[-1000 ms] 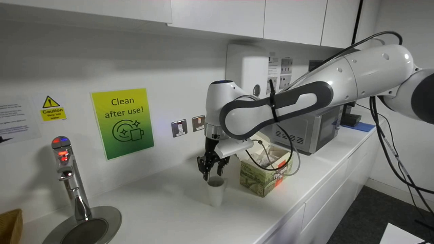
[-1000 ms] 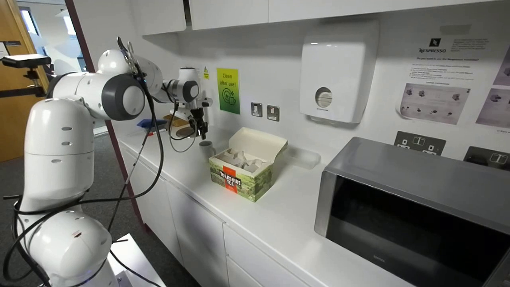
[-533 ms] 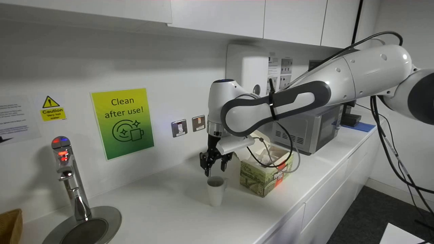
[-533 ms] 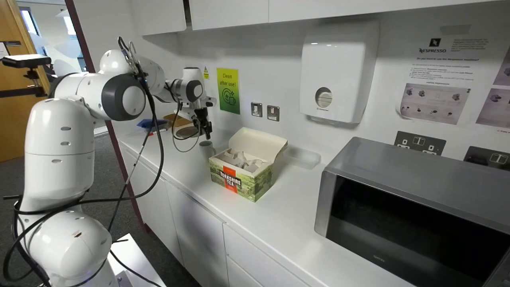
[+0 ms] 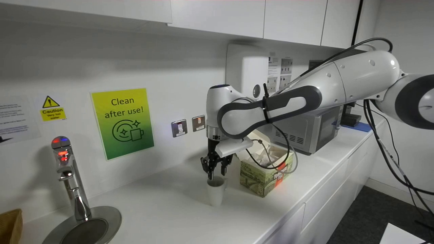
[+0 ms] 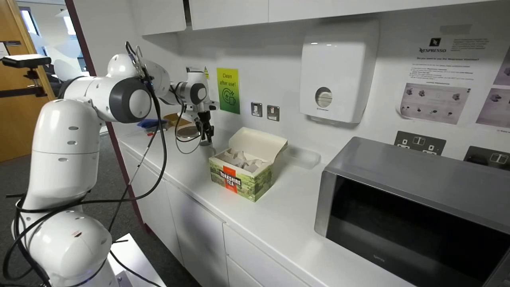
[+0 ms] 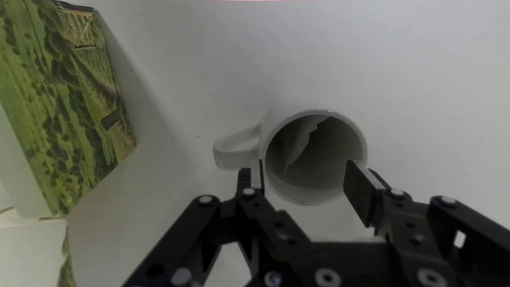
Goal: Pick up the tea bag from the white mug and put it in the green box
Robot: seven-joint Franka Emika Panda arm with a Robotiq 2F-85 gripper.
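Low over the mug (image 5: 215, 197), the claw (image 7: 305, 173) hangs spread; below, the tea bag (image 7: 299, 143) lies walled in, toward the handle (image 7: 235, 158); the box (image 6: 259, 186) stands nearby, lid up, on the table (image 5: 162, 210).

Mug (image 5: 216, 196): plain white. Tea bag (image 7: 301, 139), mug's 10 o'clock in wrist view: whitish. Box (image 6: 249, 184): green landscape print, red block, white lettering. Gripper (image 7: 305, 171): black. Sign (image 5: 122, 124), 9 o'clock in an exterior view: yellow fading to green, dark lettering. Microwave (image 6: 410, 221): grey, black front.
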